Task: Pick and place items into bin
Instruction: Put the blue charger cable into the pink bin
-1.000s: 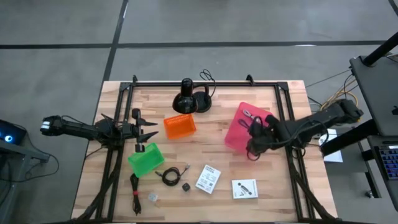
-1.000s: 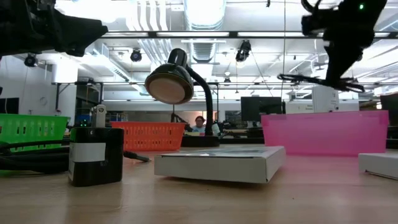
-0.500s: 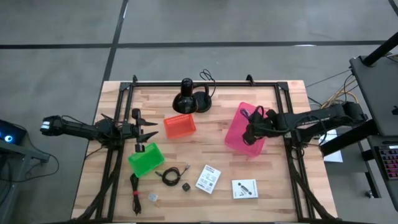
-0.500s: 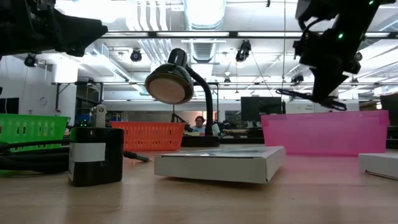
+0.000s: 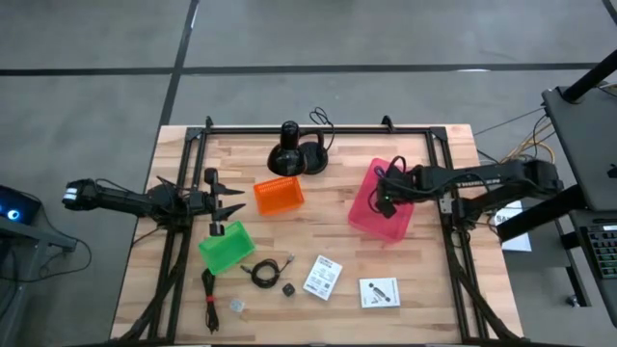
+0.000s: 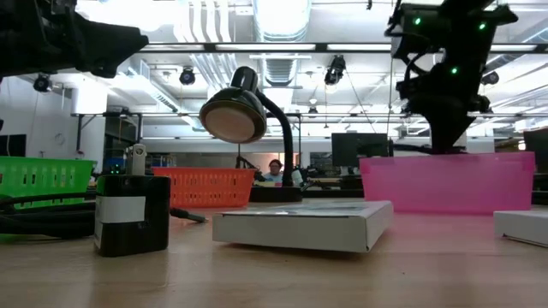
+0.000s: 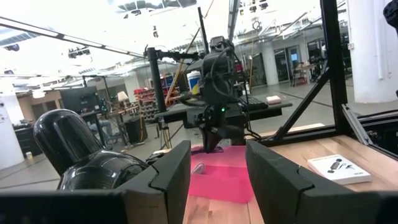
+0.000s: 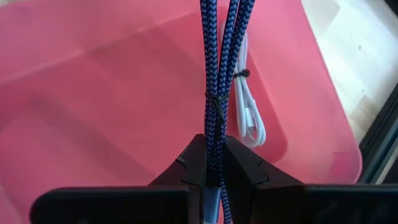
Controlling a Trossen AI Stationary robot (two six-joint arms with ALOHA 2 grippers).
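Printing on white cards (image 5: 323,278) unreadable; right hand (image 8: 211,163) grips blue braided cable (image 8: 219,74).

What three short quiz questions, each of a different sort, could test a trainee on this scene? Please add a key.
1. True or false: the right gripper holds a blue braided cable above the pink bin.
2. What already lies in the pink bin? A) white cable B) orange bin C) lamp
3. Fill in: the left gripper waits beside the ____ bin.

Key: 1 true; 2 A; 3 green.
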